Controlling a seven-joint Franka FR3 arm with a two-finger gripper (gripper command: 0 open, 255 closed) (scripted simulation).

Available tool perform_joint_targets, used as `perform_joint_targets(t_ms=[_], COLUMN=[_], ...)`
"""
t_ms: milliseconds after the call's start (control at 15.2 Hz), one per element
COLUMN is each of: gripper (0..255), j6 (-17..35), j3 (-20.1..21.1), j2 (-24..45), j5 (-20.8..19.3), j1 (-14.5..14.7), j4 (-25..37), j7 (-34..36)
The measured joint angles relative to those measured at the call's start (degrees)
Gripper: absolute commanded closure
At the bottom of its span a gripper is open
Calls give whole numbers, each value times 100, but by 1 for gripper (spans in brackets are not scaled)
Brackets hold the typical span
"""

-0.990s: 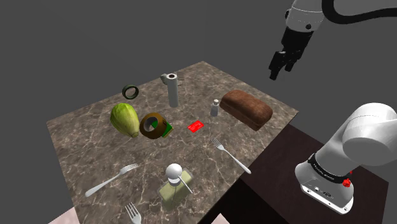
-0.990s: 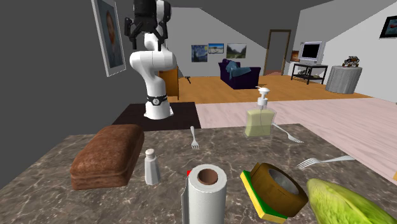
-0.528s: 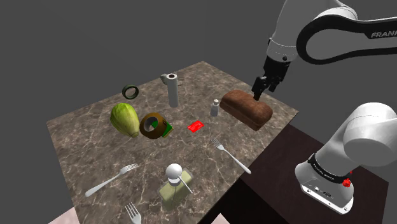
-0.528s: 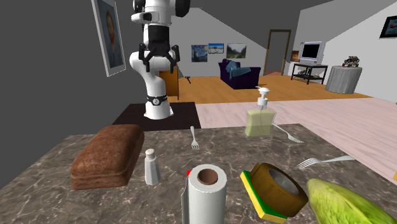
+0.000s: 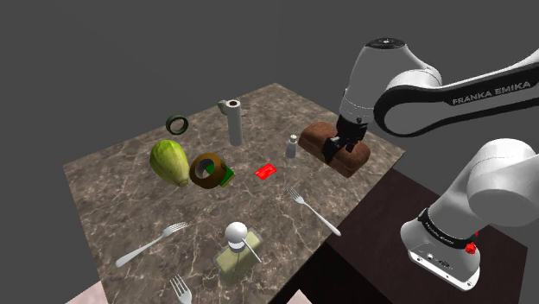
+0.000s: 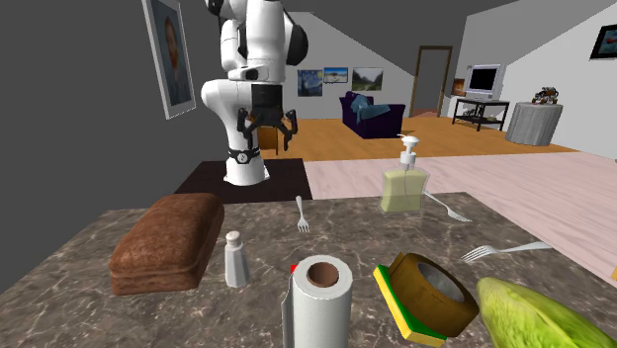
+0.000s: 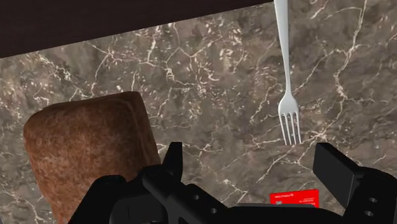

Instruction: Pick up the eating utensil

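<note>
We start with the marble table [image 5: 121, 186], which carries everything, and on it the brown loaf [image 7: 89, 146], lying near the edge closest to the stand. Beside the loaf, with bare marble between them, lies the fork [image 7: 289, 95] we take to be the utensil meant. It lies flat, its handle pointing towards the table's edge and its tines towards the middle. Other forks [image 5: 152, 243] lie well apart at the shoulder view's lower left, so this one is the nearest choice.

We judge the fork to be light, stiff and rather slippery, a thin silvery thing that sits almost flush with the hard top. It should not break, but it could skid or pivot if pinched off-centre. We would take it across the narrow handle near its middle, fingers straddling it and pressing down to the marble.

The gripper [image 7: 252, 156] hangs above the table by the loaf's end, its two black fingers spread wide. It holds nothing and touches nothing, and the fork lies ahead of it and off to one side. A small red card [image 7: 293, 198] peeks out just under the hand
</note>
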Motion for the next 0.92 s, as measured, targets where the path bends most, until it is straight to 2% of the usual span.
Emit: perform_joint_targets(t_ms=[330, 528, 726, 858, 924], gripper=[0, 0, 0, 0, 0], j6=[1265, 2071, 2814, 3274, 3379], j3=[478, 771, 1113, 1237, 1221], j2=[1074, 1828, 2671, 3410, 3583], j5=[62, -117, -656, -1516, -1816], j1=[9, -111, -326, -518, -514], j4=[-97, -106, 15, 243, 293], j7=[543, 939, 1639, 2416, 2700])
